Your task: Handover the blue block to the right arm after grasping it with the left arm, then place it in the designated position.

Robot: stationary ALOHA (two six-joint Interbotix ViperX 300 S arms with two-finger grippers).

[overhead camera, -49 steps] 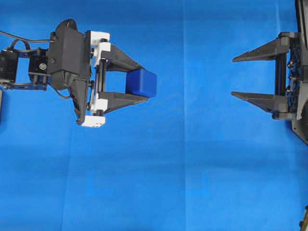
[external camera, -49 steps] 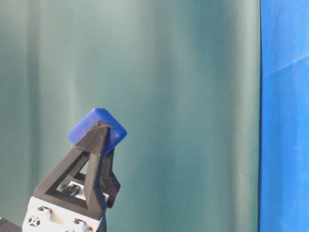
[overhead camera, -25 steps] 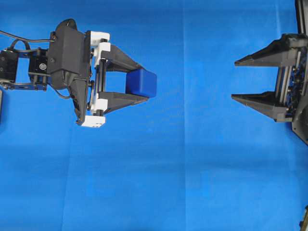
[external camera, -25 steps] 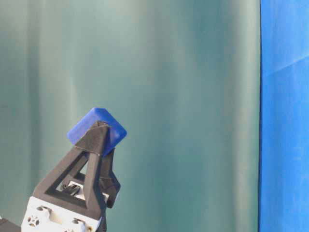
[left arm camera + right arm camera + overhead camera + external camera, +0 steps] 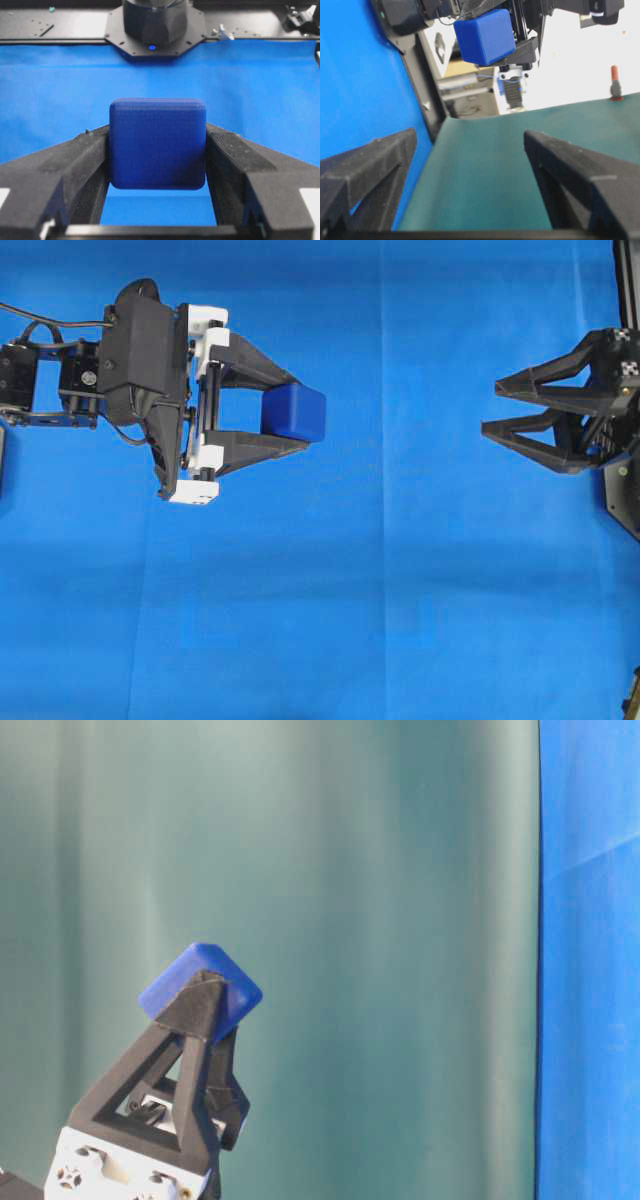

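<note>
The blue block (image 5: 294,412) is a small dark-blue cube clamped between the two black fingers of my left gripper (image 5: 300,412), which has white pieces at its finger bases and points right. The left wrist view shows the block (image 5: 158,143) pressed on both sides by the fingers (image 5: 75,165). From table level the block (image 5: 200,988) is held up in the air at the fingertips. My right gripper (image 5: 490,410) is at the far right, open and empty, rolled partly onto its side, pointing left at the block (image 5: 485,36) from a distance.
Bright blue cloth (image 5: 380,590) covers the table. A dark green backdrop (image 5: 380,920) fills the table-level view. A black base plate (image 5: 155,30) sits at the cloth's far edge in the left wrist view.
The right gripper has rolled about its axis, so its two fingers appear closer together from overhead, and it has shifted slightly right. The left gripper and block have not moved.
</note>
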